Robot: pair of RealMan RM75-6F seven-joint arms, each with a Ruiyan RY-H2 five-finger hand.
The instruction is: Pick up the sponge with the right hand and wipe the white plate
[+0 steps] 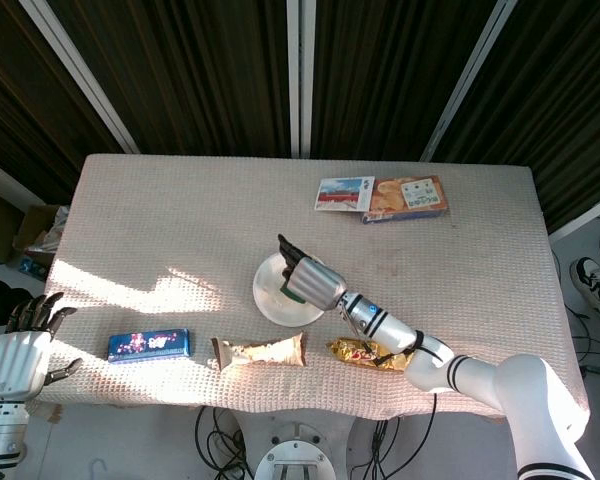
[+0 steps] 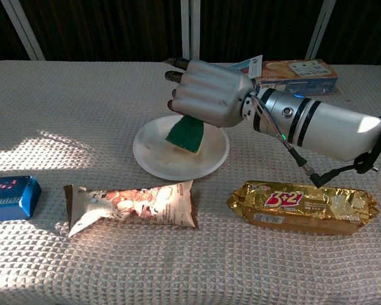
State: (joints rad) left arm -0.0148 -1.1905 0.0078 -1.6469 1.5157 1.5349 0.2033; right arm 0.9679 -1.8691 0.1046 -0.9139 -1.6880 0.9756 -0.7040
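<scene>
Head view: high above, looking down over the whole table (image 1: 180, 200). Chest view: low and near, facing across the plate (image 2: 149, 155). Shared: plate (image 1: 268, 300) and, seemingly, surrounding snacks.

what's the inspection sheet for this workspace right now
surface: table with a waffle-weave cloth, sunlit patch at left
job's things: sponge held over the white plate
clutter: blue packet, nut bar wrapper, gold snack pack, flat boxes
hands: right hand grips the sponge; left hand off the table edge, holds nothing
cables: loose cables under the table
surroundings: dark slatted wall, shoes at right
</scene>
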